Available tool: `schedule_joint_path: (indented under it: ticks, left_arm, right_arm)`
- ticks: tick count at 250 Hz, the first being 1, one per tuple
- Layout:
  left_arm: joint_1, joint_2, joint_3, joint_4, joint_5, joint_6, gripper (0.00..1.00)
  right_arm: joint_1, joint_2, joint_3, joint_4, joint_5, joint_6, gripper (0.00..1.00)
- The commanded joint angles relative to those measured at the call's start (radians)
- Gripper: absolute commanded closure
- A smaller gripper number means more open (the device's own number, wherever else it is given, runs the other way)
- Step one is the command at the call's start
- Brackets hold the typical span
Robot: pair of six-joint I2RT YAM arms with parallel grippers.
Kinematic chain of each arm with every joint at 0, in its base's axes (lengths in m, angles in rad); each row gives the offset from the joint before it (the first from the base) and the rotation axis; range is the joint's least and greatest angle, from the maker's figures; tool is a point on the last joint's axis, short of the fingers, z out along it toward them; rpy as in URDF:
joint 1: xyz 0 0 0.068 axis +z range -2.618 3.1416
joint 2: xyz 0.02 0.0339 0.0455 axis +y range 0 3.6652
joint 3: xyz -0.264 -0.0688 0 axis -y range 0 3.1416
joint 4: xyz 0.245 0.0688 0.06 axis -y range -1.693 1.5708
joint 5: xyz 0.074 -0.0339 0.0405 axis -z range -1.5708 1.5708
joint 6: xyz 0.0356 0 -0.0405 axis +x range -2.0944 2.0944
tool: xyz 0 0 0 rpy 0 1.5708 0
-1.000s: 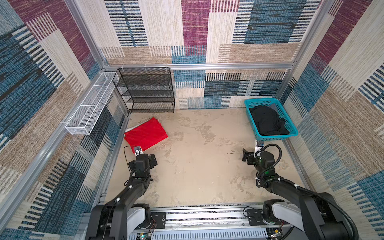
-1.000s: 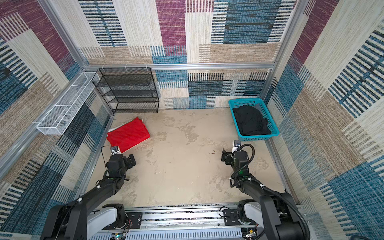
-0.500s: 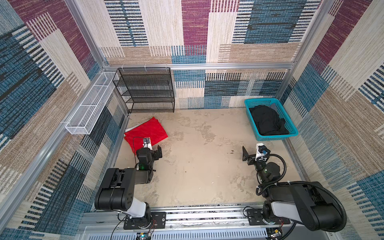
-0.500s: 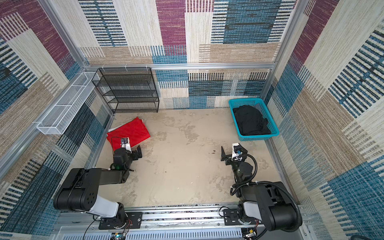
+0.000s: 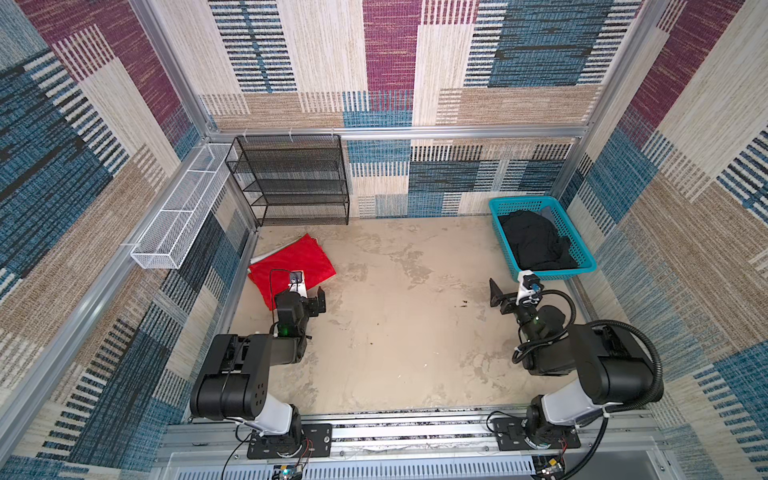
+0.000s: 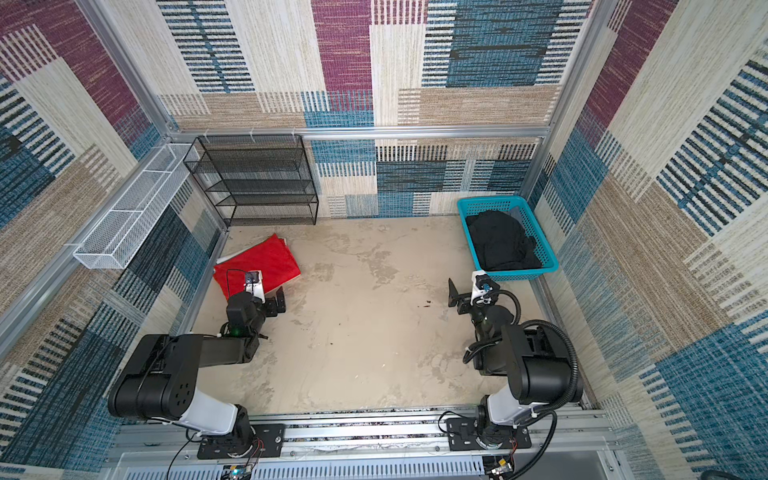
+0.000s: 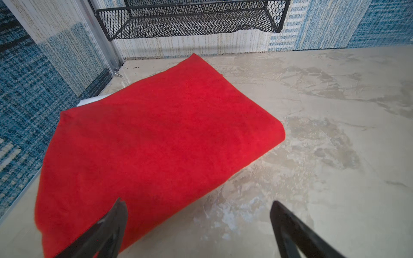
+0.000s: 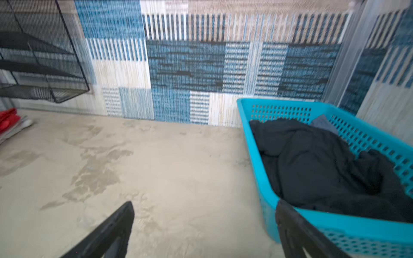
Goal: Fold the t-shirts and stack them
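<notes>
The folded red t-shirt lies at the far left of the table. A white t-shirt's edge peeks out from under it. The black t-shirt is crumpled in the teal basket at the far right. My left gripper hangs open over the red shirt's near edge, holding nothing. My right gripper is open just in front of the basket's near left corner, with only bare table between its fingers.
A black mesh shelf rack stands against the back wall at the left. A white wire basket is fixed to the left wall. Patterned walls close in three sides, and a metal rail runs along the front.
Both arms have folded upward, their elbows rising toward the camera, and both grippers have lifted and shifted slightly toward the back. Both stayed open. The shirts have not moved.
</notes>
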Motion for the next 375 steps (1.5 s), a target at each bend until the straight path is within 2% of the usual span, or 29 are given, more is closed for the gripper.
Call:
schedule_joint_path:
  ticks: [1, 10, 19, 44, 55, 81, 97, 111, 131, 138, 143, 149, 162, 168, 182, 198, 375]
  left_arm:
    - [0.000, -0.006, -0.022, 0.070, -0.013, -0.003, 0.00]
    - [0.000, -0.006, -0.030, 0.086, -0.007, 0.000, 0.00]
    - [0.000, -0.007, -0.032, 0.088, -0.004, 0.001, 0.00]
    - [0.000, -0.002, 0.001, 0.036, -0.001, 0.002, 0.00]
    - [0.000, 0.003, 0.036, -0.027, 0.007, 0.005, 0.00]
    - [0.001, 0.005, 0.036, -0.026, 0.009, 0.005, 0.00]
    - [0.002, -0.003, 0.019, -0.005, -0.016, -0.006, 0.00]
    - [0.007, -0.009, -0.038, 0.089, -0.159, -0.071, 0.01]
    - [0.049, -0.029, -0.075, 0.128, -0.109, -0.112, 0.01]
    - [0.048, -0.019, -0.061, 0.118, -0.092, -0.101, 0.01]
    - [0.046, -0.008, -0.047, 0.111, -0.066, -0.085, 0.01]
    - [0.044, 0.000, -0.022, 0.083, -0.020, -0.064, 0.01]
    - [0.034, 0.002, 0.052, -0.056, 0.097, -0.006, 0.01]
    - [0.032, 0.005, 0.084, -0.117, 0.129, 0.018, 0.00]
    - [0.040, -0.001, 0.070, -0.107, 0.141, 0.004, 0.01]
    - [0.040, 0.010, 0.070, -0.082, 0.141, 0.005, 0.00]
    - [0.045, 0.011, 0.076, -0.096, 0.145, 0.003, 0.00]
  right_arm:
    - [-0.002, 0.007, 0.002, 0.016, 0.020, 0.060, 0.01]
    - [-0.003, -0.009, -0.001, -0.004, 0.088, 0.080, 0.01]
    - [-0.002, -0.001, -0.022, 0.052, 0.146, 0.107, 0.01]
    - [-0.003, -0.003, -0.078, 0.152, 0.163, 0.115, 0.01]
    - [-0.002, -0.003, -0.080, 0.156, 0.114, 0.098, 0.01]
    - [0.010, -0.003, -0.046, 0.092, -0.125, -0.014, 0.01]
    - [0.015, -0.007, -0.068, 0.127, -0.091, -0.009, 0.01]
    - [0.015, 0.002, -0.124, 0.248, -0.005, 0.025, 0.01]
    - [0.016, 0.030, -0.200, 0.408, 0.307, 0.140, 0.01]
    - [0.008, 0.046, -0.199, 0.431, 0.303, 0.153, 0.01]
    - [0.009, 0.047, -0.191, 0.423, 0.284, 0.140, 0.01]
    - [0.013, 0.028, -0.164, 0.350, 0.210, 0.112, 0.01]
    - [0.034, -0.013, -0.027, 0.034, 0.027, 0.010, 0.01]
    - [0.048, -0.010, 0.025, -0.065, 0.021, -0.017, 0.01]
    - [0.039, 0.008, -0.010, 0.043, 0.065, 0.020, 0.01]
    - [0.048, -0.006, 0.016, -0.037, 0.078, 0.007, 0.01]
    - [0.059, 0.005, 0.008, -0.001, 0.094, 0.002, 0.01]
